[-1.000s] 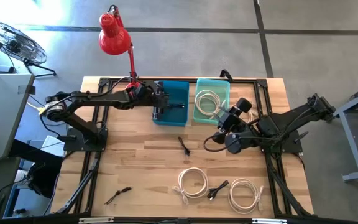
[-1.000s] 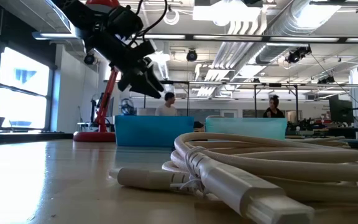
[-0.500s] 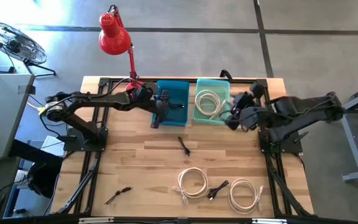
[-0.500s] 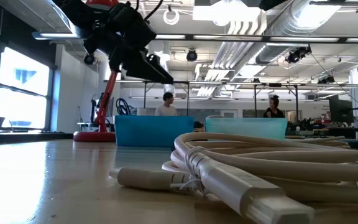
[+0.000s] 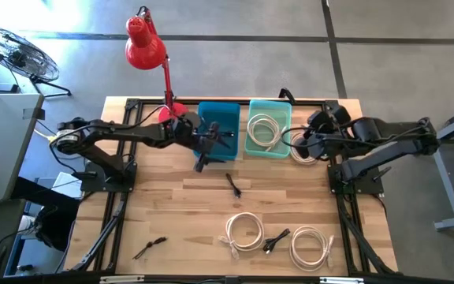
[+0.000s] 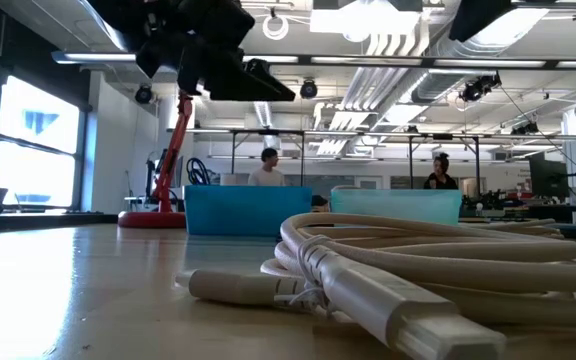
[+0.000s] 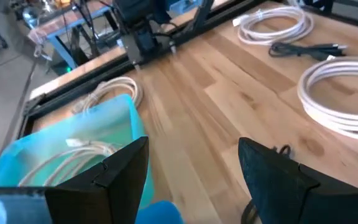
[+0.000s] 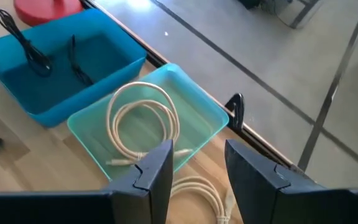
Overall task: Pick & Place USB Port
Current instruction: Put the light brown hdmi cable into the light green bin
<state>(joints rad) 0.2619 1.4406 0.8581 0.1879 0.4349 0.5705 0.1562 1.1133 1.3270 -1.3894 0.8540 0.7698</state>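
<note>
While the left hand point(image 5: 201, 162) hovers apart and empty just past the blue bin point(image 5: 228, 118), which already holds black cables, the nearest loose black cable point(image 5: 232, 185) lies on the tabletop point(image 5: 172, 205) close by, likely its next pick. Beside the teal bin point(image 5: 282, 118) of white cables, the right hand point(image 5: 299, 147), apart and empty, hangs over a white coil point(image 8: 204, 190).
</note>
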